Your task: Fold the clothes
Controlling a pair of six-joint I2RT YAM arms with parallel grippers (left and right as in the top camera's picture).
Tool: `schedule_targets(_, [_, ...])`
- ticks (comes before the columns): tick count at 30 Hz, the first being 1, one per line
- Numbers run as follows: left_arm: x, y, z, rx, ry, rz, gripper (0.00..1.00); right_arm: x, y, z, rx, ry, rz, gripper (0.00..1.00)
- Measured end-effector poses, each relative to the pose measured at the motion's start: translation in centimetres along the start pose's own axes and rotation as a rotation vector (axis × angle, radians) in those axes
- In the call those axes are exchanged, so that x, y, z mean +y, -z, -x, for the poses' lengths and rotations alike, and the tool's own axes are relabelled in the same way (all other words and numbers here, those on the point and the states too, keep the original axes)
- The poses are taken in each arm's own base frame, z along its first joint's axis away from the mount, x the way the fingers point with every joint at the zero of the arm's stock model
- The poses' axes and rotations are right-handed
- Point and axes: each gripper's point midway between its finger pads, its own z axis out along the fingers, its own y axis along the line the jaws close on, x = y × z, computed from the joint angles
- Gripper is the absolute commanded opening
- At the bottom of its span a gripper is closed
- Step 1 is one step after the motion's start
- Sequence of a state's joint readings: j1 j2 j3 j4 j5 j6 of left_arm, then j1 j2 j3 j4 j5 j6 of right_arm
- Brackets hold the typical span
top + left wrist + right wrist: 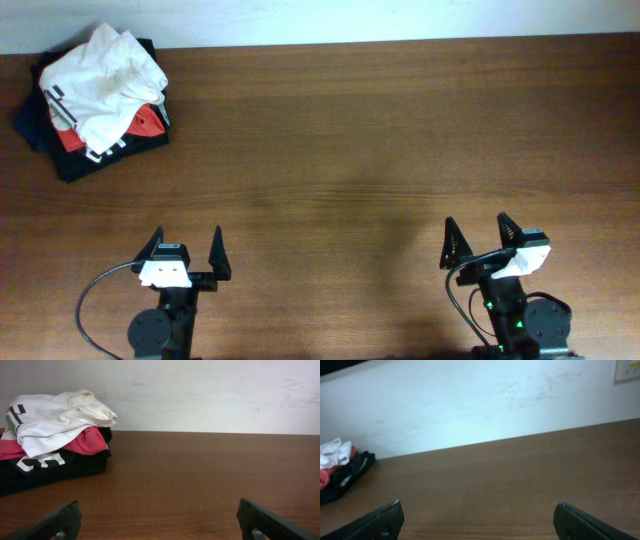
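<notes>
The white T-shirt (105, 80) lies crumpled on top of a pile at the table's far left corner. It also shows in the left wrist view (55, 420) and, small, at the left edge of the right wrist view (332, 451). My left gripper (186, 253) is open and empty near the front edge, far from the shirt; its fingers show in its wrist view (160, 520). My right gripper (479, 241) is open and empty at the front right, its fingers in its wrist view (477, 520).
Under the white shirt lie a red shirt and dark folded garments (40, 125) (50, 470), one with white lettering. A white wall (200, 395) runs behind the brown wooden table (380, 150).
</notes>
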State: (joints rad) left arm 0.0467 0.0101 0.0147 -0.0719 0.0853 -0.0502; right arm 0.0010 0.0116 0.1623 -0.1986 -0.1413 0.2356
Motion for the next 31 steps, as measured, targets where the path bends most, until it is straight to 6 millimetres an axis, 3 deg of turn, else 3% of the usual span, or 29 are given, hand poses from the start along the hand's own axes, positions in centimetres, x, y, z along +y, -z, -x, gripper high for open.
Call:
schedule_targets(4, [0.0,0.0,0.0,0.0,0.0,0.0,0.99,-0.3,-0.9,-0.7,-0.064,0.01,0.015,0.99])
schedule_targets(8, [0.0,0.0,0.0,0.0,0.0,0.0,0.99,-1.1,-1.3,-3.7,0.011,0.01,-0.003,0.99])
schedule_targets(13, [0.0,0.0,0.0,0.0,0.0,0.0,0.99,-1.1,-1.3,-3.7,0.012,0.208,-0.002,0.99])
schedule_targets(31, [0.0,0.0,0.0,0.0,0.0,0.0,0.99,-1.1,-1.3,-3.7,0.012,0.219,-0.002,0.99])
